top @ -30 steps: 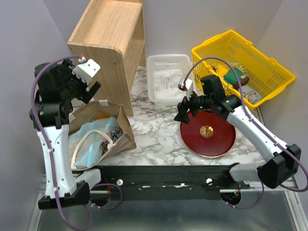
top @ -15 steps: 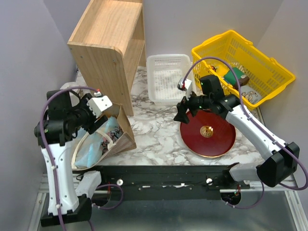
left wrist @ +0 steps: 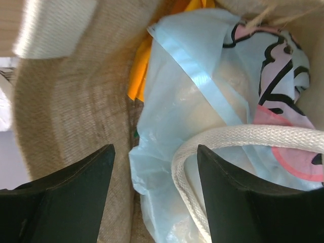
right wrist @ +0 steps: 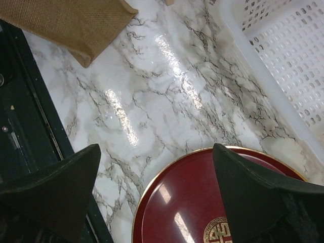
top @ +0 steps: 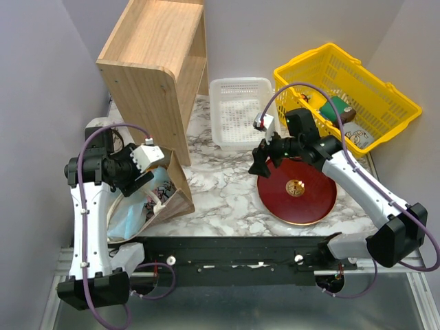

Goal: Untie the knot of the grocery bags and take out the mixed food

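Observation:
The brown burlap bag (top: pixel 177 201) lies at the table's left with its mouth open. The light blue plastic bag (top: pixel 128 214) sits inside it. My left gripper (top: pixel 147 176) reaches into the mouth. In the left wrist view the left gripper (left wrist: pixel 154 169) is open, its jaws straddling a fold of the blue plastic bag (left wrist: pixel 202 96) and a cream rope handle (left wrist: pixel 243 135), with the burlap bag's wall (left wrist: pixel 66 111) at left. An orange-yellow piece (left wrist: pixel 140 66) of the mixed food shows behind the plastic. The knot is hidden. My right gripper (top: pixel 264 162) hangs open and empty over the red plate's edge (right wrist: pixel 167 212).
A wooden shelf (top: pixel 155 62) stands behind the burlap bag. Behind the red plate (top: pixel 297 189) are a white perforated tray (top: pixel 240 110) and a yellow basket (top: pixel 350 89) with goods. A black rail (top: pixel 240 251) runs along the near edge.
My left arm has come down from above the burlap bag into its mouth, and its jaws have narrowed a little. The right arm has not moved.

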